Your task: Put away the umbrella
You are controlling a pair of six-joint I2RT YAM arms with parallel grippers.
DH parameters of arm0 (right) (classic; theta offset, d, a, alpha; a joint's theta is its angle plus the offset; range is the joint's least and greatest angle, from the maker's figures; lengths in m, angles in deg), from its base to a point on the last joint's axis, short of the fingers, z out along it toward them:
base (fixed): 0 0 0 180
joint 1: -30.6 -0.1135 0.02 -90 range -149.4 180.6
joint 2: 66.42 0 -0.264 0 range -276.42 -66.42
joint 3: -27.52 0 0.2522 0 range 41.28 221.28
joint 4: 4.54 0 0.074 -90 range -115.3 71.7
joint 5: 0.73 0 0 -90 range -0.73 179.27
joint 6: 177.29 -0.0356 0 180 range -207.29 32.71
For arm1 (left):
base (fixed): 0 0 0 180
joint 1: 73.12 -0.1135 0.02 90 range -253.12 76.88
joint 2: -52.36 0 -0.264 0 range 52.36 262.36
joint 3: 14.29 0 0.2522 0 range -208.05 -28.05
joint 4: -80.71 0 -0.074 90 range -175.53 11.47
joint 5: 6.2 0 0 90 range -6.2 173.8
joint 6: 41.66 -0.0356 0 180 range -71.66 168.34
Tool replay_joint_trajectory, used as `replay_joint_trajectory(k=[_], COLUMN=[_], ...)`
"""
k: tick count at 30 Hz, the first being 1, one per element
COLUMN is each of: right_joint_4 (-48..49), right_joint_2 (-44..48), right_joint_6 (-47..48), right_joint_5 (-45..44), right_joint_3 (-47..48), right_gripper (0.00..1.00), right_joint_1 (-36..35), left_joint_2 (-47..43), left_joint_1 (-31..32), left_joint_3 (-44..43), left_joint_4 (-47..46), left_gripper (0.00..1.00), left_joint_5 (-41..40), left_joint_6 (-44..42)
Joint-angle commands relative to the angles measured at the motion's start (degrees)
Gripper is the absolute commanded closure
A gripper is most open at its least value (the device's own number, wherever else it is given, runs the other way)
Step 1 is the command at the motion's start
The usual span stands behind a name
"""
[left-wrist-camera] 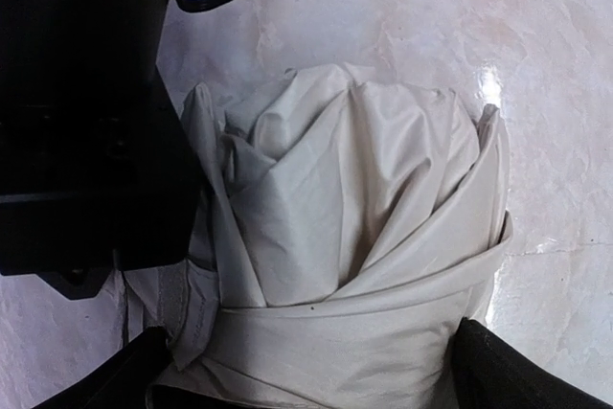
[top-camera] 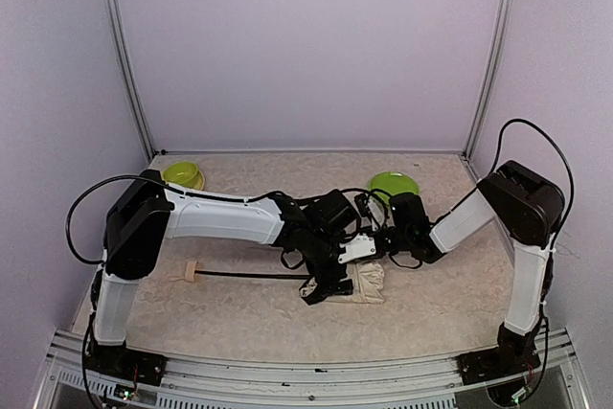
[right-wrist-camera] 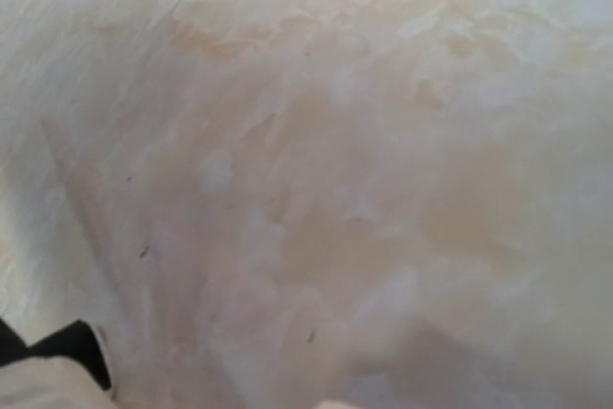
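Observation:
The umbrella lies folded on the table, its cream canopy (top-camera: 368,281) bundled up and bound by a fabric strap (left-wrist-camera: 335,337). Its thin black shaft (top-camera: 249,275) runs left to a small wooden knob handle (top-camera: 190,271). My left gripper (top-camera: 330,286) hangs over the canopy's left end. In the left wrist view it (left-wrist-camera: 316,382) is open, with its black fingers (left-wrist-camera: 522,371) standing on either side of the bundle. My right gripper (top-camera: 381,254) is low at the canopy's far side, shut. The right wrist view shows only table and a corner of cream and black fabric (right-wrist-camera: 48,371); its fingers are hidden.
Two green bowls stand at the back, one at the left (top-camera: 182,175) and one right of centre (top-camera: 394,184). The marbled tabletop (top-camera: 239,318) is walled in by purple panels. Both forearms cross the middle of the table, with cables looping above them.

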Motion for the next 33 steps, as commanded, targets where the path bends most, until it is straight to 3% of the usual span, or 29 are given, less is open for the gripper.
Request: replay_joint_trajectory(k=[1, 8, 14, 27, 30, 32, 33], right_joint_4=[-2.80, -6.97, -7.21, -13.36, -15.03, -16.16, -16.47], right_joint_2=[1.17, 1.58, 2.12, 3.89, 5.26, 5.90, 6.22], right_joint_6=[1.67, 4.13, 4.61, 7.36, 8.27, 8.78, 9.06], right_joint_5=[-1.03, -1.26, -1.14, -0.94, -1.40, -1.55, -1.58], right_joint_3=[1.69, 3.95, 4.05, 8.28, 9.18, 9.92, 10.14], right_gripper=[1.00, 1.00, 1.00, 1.00, 1.00, 1.00, 1.00], right_joint_1=[-0.28, -0.28, -0.28, -0.28, -0.28, -0.28, -0.28], left_joint_2=[2.15, -5.76, -1.61, 1.48, 3.32, 2.79, 2.36], left_joint_1=[-0.61, -4.60, -4.31, -3.61, -3.20, -2.95, -2.94], left_joint_3=[2.32, 5.84, 6.43, 13.92, 13.77, 14.74, 15.33], left_joint_4=[8.30, 8.20, 8.66, 9.18, 10.17, 8.90, 8.39], left_gripper=[0.01, 0.01, 0.01, 0.02, 0.22, 0.51, 0.60], left_joint_5=[5.63, 15.38, 9.47, 5.22, 4.52, 3.30, 3.11], left_joint_6=[-2.49, -7.07, -7.53, -8.19, -7.85, -7.52, -7.72])
